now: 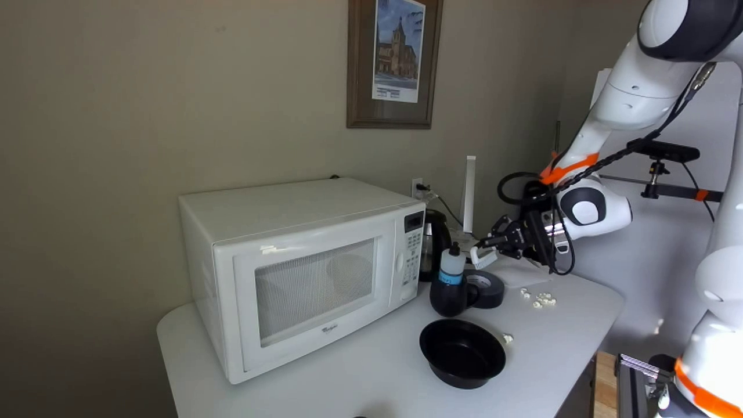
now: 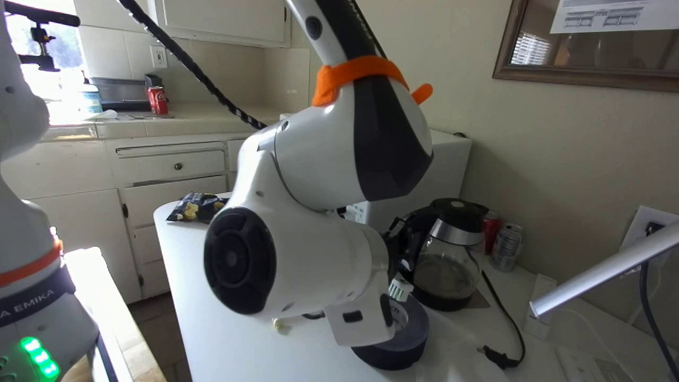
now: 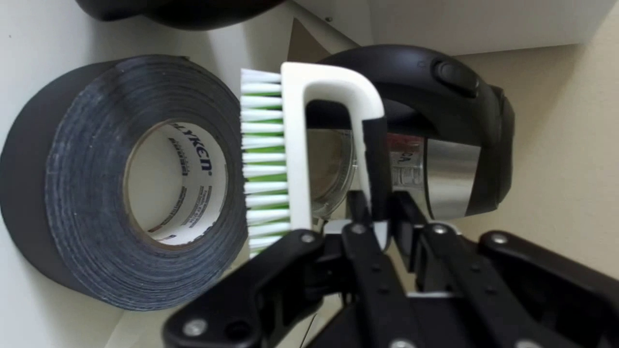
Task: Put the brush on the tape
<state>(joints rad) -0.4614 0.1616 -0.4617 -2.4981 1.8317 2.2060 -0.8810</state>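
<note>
Your gripper (image 3: 379, 212) pinches the brush (image 3: 296, 150), held up close by the tape (image 3: 101, 179) on the table (image 1: 551, 348). Align-for-place step, prob. Nxt: ctr it over tape, lower slow, bristle-side down, then rel.

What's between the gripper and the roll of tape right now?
The scrub brush, held in the gripper, its bristles facing the black tape roll. That shows in the wrist view; whether they touch, I can't tell.

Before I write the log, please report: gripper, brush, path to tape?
Gripper holds brush. Brush above tape, not yet placed. No obstacle seen between; glass pot stands nearby.
</note>
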